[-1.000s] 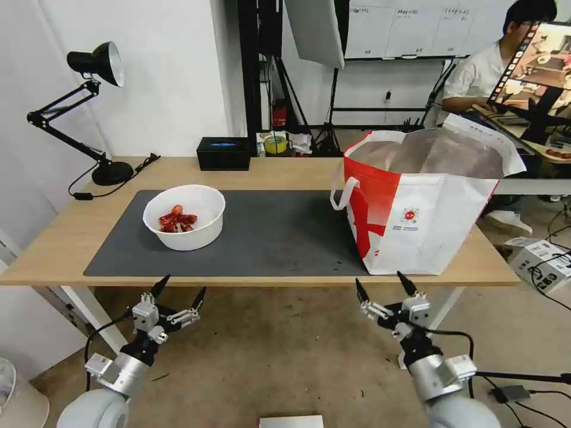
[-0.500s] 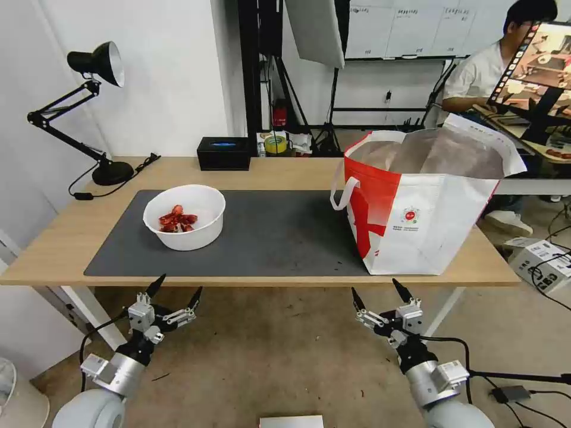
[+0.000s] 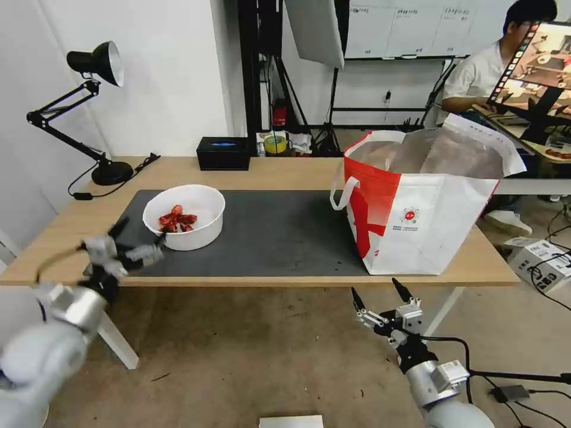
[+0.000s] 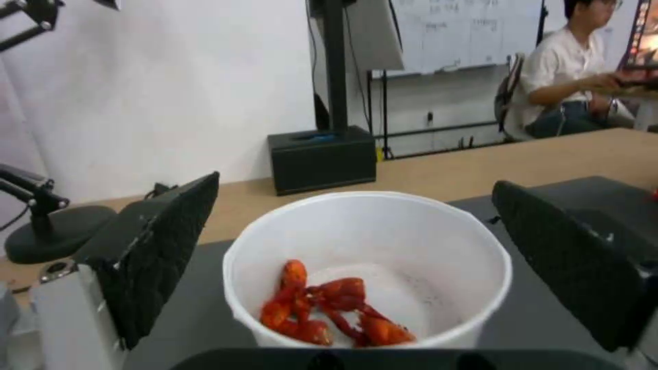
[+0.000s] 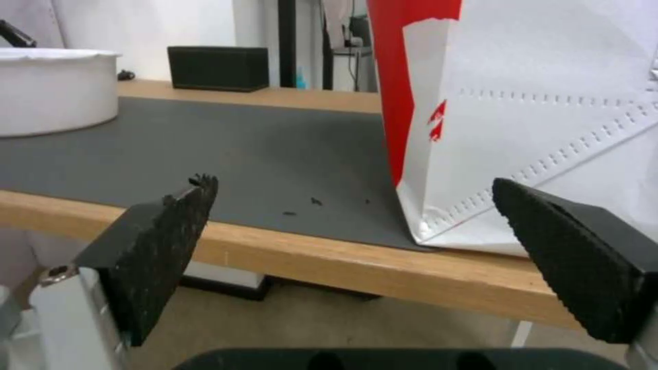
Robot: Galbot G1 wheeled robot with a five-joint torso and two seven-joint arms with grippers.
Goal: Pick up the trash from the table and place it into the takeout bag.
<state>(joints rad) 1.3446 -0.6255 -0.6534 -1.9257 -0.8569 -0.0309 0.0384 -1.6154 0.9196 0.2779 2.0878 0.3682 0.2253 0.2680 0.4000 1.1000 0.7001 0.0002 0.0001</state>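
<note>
The trash in view is a white round bowl [image 3: 184, 217] with red food scraps, standing on the dark grey mat [image 3: 279, 232] at the left of the table [image 3: 267, 172]. My left gripper [image 3: 141, 233] is open at the bowl's near-left side, well above the table. In the left wrist view the bowl [image 4: 367, 267] sits between and just beyond the two black fingers [image 4: 164, 246], which do not touch it. The takeout bag [image 3: 422, 202] stands open on the table's right end. My right gripper [image 3: 376, 288] hangs open just off the table's front edge, in front of the bag [image 5: 548, 103].
A black desk lamp [image 3: 110, 172] stands at the far left corner, with its cable trailing on the wood. A black rectangular box [image 3: 224, 153] sits at the back edge. A cardboard box [image 3: 538, 255] lies on the floor to the right.
My left arm has swung up and leftward from near table height to well above the table beside the bowl. The right gripper sank slightly, then held still.
</note>
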